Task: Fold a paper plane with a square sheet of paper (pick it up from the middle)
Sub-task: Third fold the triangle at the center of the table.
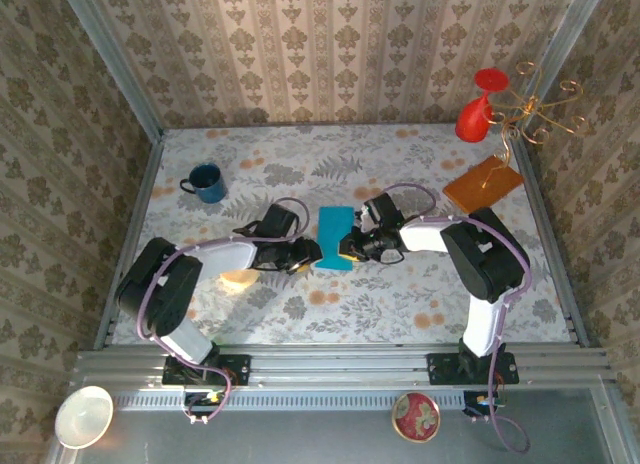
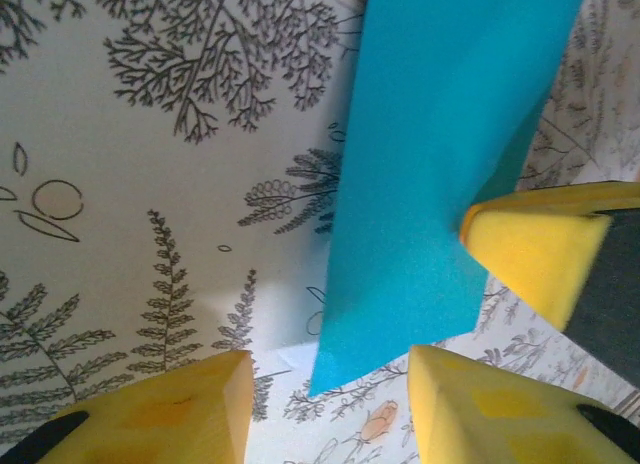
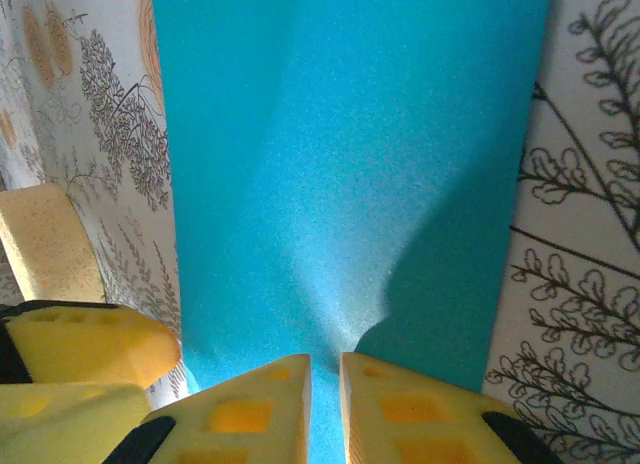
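The teal-blue sheet of paper (image 1: 335,238) sits in the middle of the flowered counter (image 1: 400,304) as a plain, matte, narrow strip, its near end raised slightly. The right fingers (image 3: 250,409) pinch that near edge, almost touching. The left fingers (image 2: 170,414) stand apart, empty, just beside its corner.

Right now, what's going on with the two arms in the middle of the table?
Both arms are on the thin teal-blue paper sheet at the middle of the floral table. The right gripper is pinched shut on one edge. The left gripper has its jaws apart, a paper corner between its yellow foam fingers, unclamped. From above the paper shows as a narrow rectangle, no plane point yet. The blue mug and orange-brown square sheet lie apart, untouched.
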